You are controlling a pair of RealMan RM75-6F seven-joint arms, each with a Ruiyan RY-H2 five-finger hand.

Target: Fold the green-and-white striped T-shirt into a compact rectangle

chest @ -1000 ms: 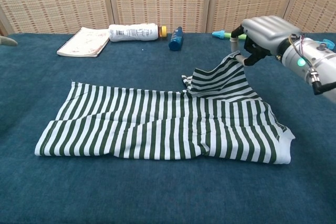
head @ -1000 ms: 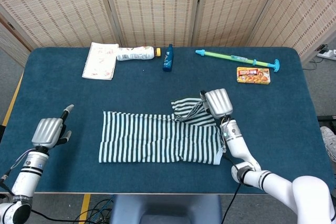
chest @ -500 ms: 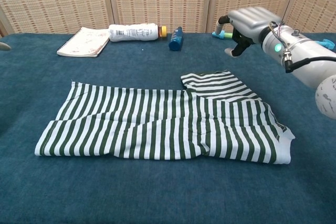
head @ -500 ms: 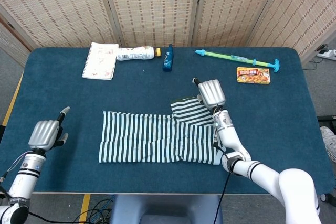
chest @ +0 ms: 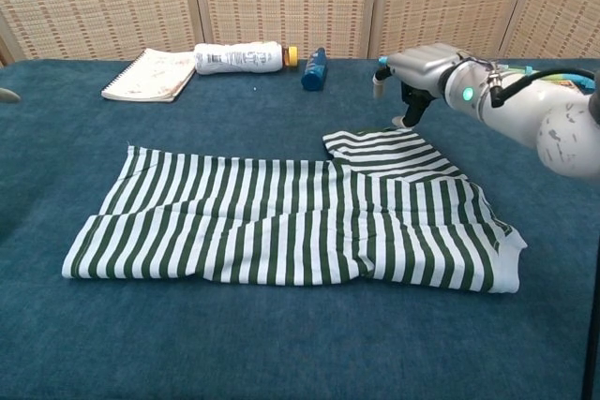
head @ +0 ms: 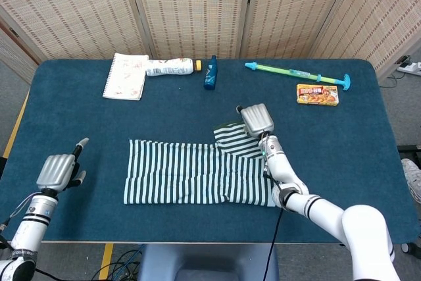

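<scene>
We find the green-and-white striped cotton T-shirt [chest: 291,227] lying flat mid-bench, part-folded into a long band, w/ one sleeve flap [chest: 389,152] folded onto its far right part. We judge it light, limp, prone to slide on itself; best taken at hems or corners. Vs 1 s ago: the flap was held up, now dropped flat. Right hand [chest: 419,70] hovers beside it, fingers apart, holding nothing. Left hand [head: 59,170] idles near the bench's left edge, fingers loosely apart.
</scene>
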